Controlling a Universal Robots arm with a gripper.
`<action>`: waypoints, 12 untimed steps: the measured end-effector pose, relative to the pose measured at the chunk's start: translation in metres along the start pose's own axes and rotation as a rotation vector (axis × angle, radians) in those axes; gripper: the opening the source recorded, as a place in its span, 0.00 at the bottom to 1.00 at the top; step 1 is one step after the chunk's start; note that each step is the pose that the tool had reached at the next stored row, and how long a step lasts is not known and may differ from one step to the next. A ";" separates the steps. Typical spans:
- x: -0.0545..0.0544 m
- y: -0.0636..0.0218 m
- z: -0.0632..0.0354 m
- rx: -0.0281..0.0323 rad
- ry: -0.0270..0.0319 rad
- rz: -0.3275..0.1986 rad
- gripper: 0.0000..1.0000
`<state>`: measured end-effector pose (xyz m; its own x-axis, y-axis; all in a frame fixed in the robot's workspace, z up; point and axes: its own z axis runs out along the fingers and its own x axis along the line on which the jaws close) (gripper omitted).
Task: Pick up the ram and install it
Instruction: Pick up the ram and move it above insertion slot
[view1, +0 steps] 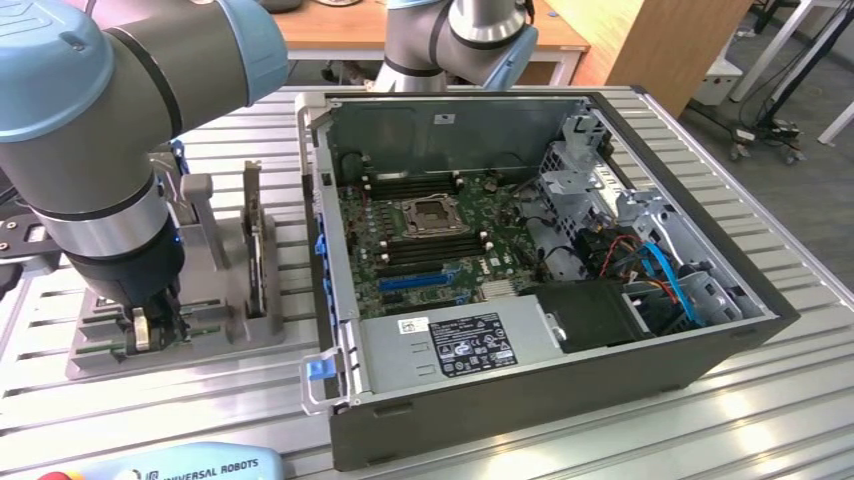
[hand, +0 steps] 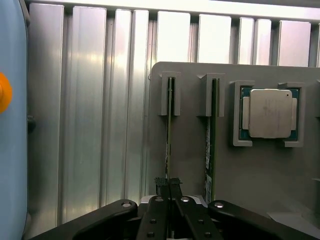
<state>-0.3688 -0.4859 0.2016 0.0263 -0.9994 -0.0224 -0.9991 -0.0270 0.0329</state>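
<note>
Within claw's (hand: 169, 187) pinch, ram (hand: 169, 135), upright in holder (hand: 189, 150)

Ribbed metal table (view1: 747, 420), wooden desk (view1: 350, 30) behind.

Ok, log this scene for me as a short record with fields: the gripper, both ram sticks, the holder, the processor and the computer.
gripper: gripper down at the holder, fingers shut on the ram
ram: on edge in its holder slot, far end in its bracket
second stick: second stick in the next slot, untouched
processor: processor seated in its own cradle on the holder
holder place: on the slatted table, at the exterior view's left of the computer case
computer case: open, motherboard exposed
</note>
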 end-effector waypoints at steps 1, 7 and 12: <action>0.000 0.0000 0.0000 0.0000 0.0000 0.000 0.11; 0.000 0.0001 -0.0024 -0.0001 0.0000 0.000 0.11; 0.000 0.0002 -0.0060 0.0000 0.0000 0.000 0.11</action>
<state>-0.3688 -0.4859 0.2077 0.0263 -0.9994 -0.0224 -0.9991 -0.0270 0.0329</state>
